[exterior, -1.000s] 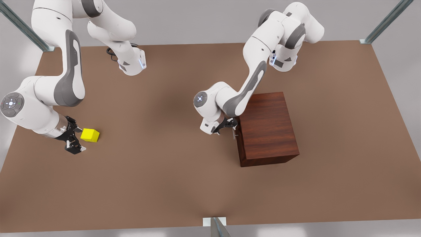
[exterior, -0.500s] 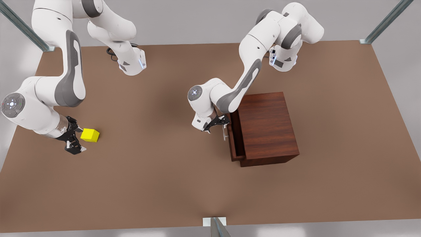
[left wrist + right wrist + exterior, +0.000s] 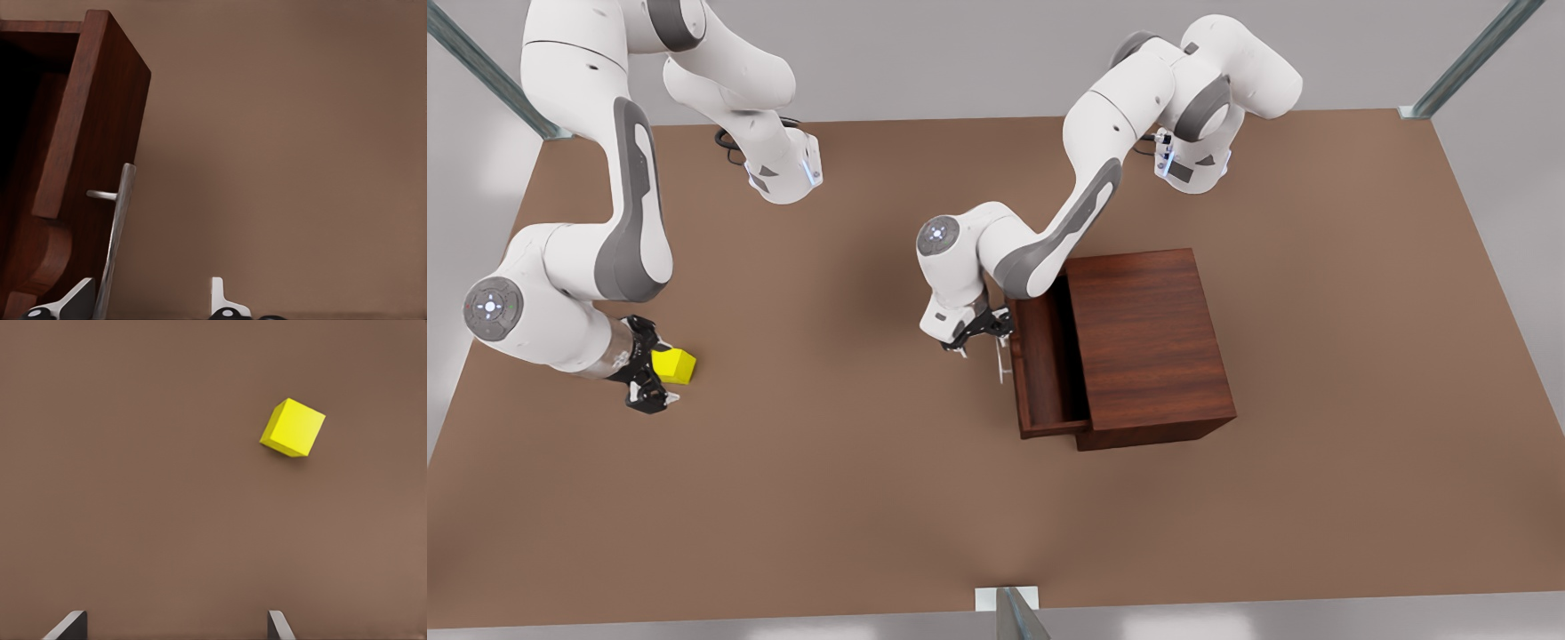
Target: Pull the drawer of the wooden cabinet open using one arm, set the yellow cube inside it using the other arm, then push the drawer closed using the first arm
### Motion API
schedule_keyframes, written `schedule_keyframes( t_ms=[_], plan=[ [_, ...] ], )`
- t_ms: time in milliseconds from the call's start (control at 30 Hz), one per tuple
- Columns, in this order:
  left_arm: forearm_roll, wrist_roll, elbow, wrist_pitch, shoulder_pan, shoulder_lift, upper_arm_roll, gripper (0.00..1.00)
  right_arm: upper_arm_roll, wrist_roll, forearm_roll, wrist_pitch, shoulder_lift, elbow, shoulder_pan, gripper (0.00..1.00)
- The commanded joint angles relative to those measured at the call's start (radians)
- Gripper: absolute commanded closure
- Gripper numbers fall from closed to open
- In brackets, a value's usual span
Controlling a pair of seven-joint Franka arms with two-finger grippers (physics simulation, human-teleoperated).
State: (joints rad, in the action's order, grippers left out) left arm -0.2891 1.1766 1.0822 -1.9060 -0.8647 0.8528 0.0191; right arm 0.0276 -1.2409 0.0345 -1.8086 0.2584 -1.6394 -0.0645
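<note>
Now our left gripper [image 3: 980,340], jaws apart, hooks the drawer [image 3: 1040,373] handle [image 3: 115,240]; right gripper [image 3: 649,378] gapes beside cube [image 3: 675,364].

On the tabletop [image 3: 871,498], the drawer [image 3: 1040,364] juts from the wooden cabinet [image 3: 1152,342] toward the front view's left; the yellow cube [image 3: 676,364] sits well apart, farther left.

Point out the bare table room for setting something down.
Widest: the stretch between the yellow cube and the drawer. Also bare: the table along its near edge. Crowded: around the cube, with the right pincer, and at the drawer handle, with the left pincer.
</note>
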Motion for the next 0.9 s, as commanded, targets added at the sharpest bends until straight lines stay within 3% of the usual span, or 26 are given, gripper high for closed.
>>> schedule_keyframes(
  t_ms=[0, 67, 200, 267, 333, 367, 400, 433, 533, 600, 867],
  plan=[
    [0.008, 0.113, -0.002, -0.014, -0.002, 0.002, 0.004, 0.00, 0.000, -0.071, 0.001, -0.009, -0.004, -0.017, 0.000, 0.00],
    [0.008, 0.123, -0.010, 0.001, -0.001, -0.001, 0.015, 0.00, -0.008, -0.072, 0.001, -0.046, -0.033, -0.085, -0.002, 0.00],
    [0.054, -0.029, -0.022, 0.318, 0.041, -0.190, 0.015, 0.00, -0.012, -0.069, -0.005, -0.252, -0.048, -0.224, -0.052, 0.00],
    [0.062, -0.299, -0.022, 0.450, 0.197, -0.254, 0.015, 0.00, -0.012, -0.071, -0.007, -0.293, -0.013, -0.226, -0.049, 0.00],
    [0.188, -0.788, -0.019, 0.602, 0.487, -0.331, 0.015, 0.00, -0.012, -0.071, -0.005, -0.336, 0.013, -0.227, -0.052, 0.00],
    [0.345, -0.967, 0.017, 0.621, 0.658, -0.368, 0.016, 0.00, -0.015, -0.071, -0.007, -0.354, 0.025, -0.226, -0.072, 0.00],
    [0.372, -1.075, 0.474, 0.242, 0.716, -0.645, 0.001, 0.00, -0.012, -0.066, -0.007, -0.373, 0.035, -0.227, -0.084, 0.00],
    [0.346, -1.117, 0.590, 0.165, 0.716, -0.722, -0.022, 0.00, -0.012, -0.066, -0.007, -0.387, 0.041, -0.227, -0.087, 0.00],
    [0.341, -1.147, 0.381, 0.214, 0.725, -0.692, -0.036, 0.00, -0.014, -0.068, -0.004, -0.440, 0.051, -0.269, -0.090, 0.00],
    [0.352, -1.151, 0.374, 0.252, 0.786, -0.682, -0.038, 0.00, -0.014, -0.080, -0.008, -0.509, 0.044, -0.335, -0.127, 0.00],
    [0.344, -1.155, 0.364, 0.272, 0.776, -0.661, -0.030, 0.00, -0.015, -0.081, -0.002, -0.584, -0.002, -0.502, -0.229, 0.00]
  ],
)
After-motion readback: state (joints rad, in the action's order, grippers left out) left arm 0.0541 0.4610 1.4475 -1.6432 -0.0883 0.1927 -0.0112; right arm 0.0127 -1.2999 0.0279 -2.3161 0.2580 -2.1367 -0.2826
